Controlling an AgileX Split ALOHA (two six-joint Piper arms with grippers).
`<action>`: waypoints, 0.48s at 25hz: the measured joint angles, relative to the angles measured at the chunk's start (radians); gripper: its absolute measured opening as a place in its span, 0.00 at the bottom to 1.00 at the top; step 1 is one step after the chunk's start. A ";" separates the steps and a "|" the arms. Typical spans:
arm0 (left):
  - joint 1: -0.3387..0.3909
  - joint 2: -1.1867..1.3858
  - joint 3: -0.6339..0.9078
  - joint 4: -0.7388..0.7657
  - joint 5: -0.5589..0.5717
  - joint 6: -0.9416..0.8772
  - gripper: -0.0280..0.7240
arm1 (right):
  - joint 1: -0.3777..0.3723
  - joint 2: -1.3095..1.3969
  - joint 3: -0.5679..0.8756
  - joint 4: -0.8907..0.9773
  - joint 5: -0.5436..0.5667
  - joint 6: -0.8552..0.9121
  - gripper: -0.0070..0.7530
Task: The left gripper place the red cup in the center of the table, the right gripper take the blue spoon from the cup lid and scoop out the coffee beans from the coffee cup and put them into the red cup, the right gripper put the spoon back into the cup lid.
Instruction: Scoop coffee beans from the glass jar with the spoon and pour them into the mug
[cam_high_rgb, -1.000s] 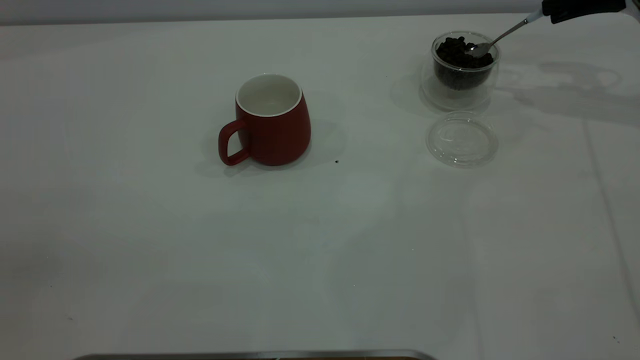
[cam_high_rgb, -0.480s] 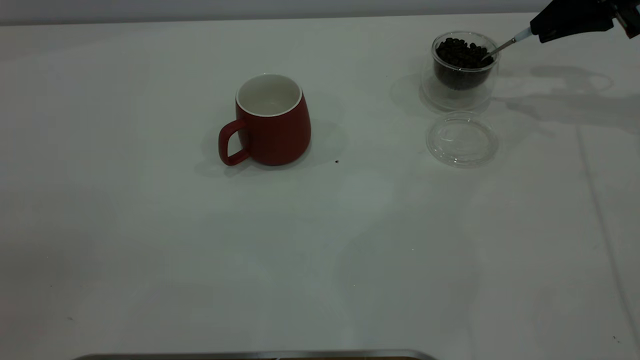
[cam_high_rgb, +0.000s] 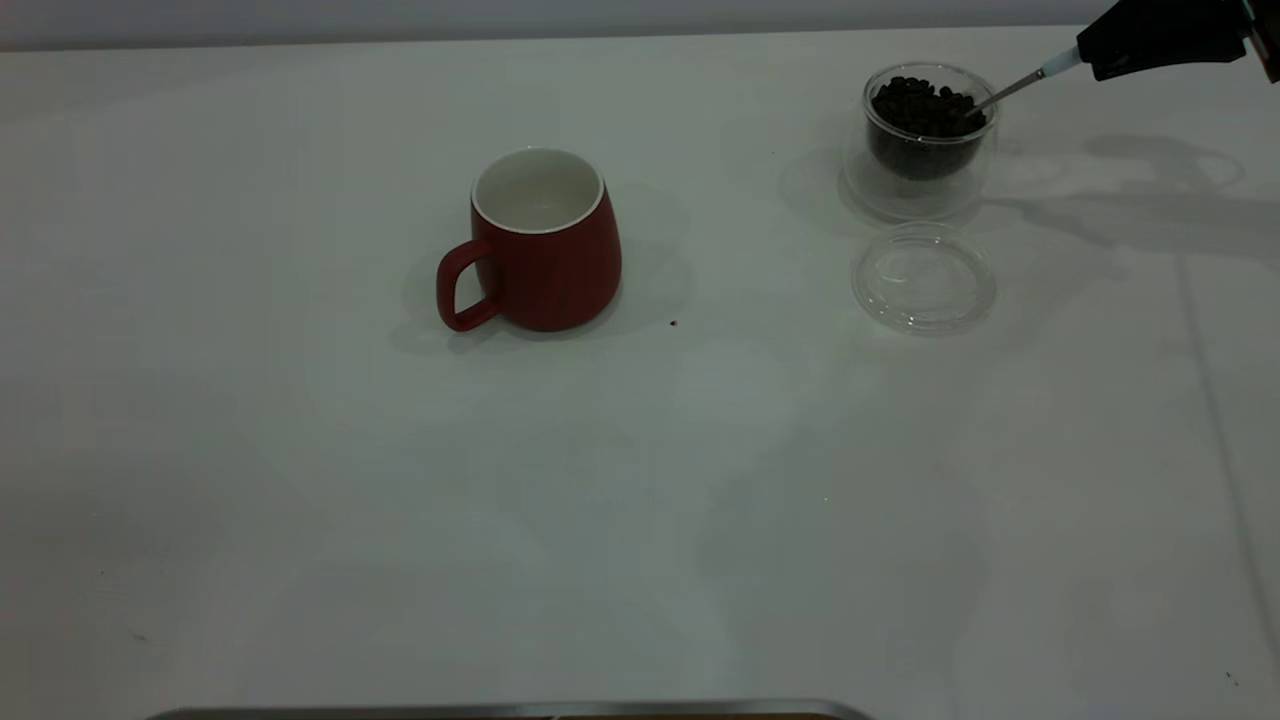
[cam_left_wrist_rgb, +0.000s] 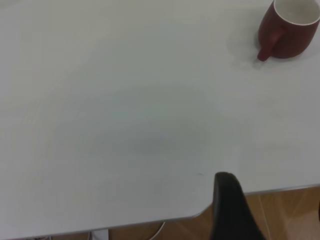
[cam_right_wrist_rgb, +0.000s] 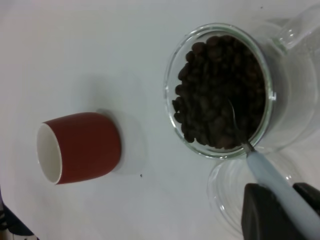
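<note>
Right gripper (cam_high_rgb: 1085, 55) gripping spoon (cam_high_rgb: 1010, 88) in coffee beans (cam_high_rgb: 922, 105)

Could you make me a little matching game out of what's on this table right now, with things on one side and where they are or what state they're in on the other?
Things:
1. red cup
2. coffee cup
3. cup lid
4. blue spoon

States:
A. lying flat on the table, nothing on it
B. held by the right tool, its bowl dug into the beans
C. clear glass, full of dark coffee beans
D. upright near the middle of the table, white inside with no beans showing

Pairs: 1-D, 2-C, 3-A, 4-B
</note>
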 joint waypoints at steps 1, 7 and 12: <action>0.000 0.000 0.000 0.000 0.000 0.000 0.66 | -0.002 0.001 0.000 0.000 0.004 -0.004 0.16; 0.000 0.000 0.000 0.000 0.000 0.000 0.66 | -0.012 0.001 0.000 0.002 0.011 -0.014 0.16; 0.000 0.000 0.000 0.000 0.000 0.000 0.66 | -0.025 0.002 0.000 0.051 0.024 -0.045 0.16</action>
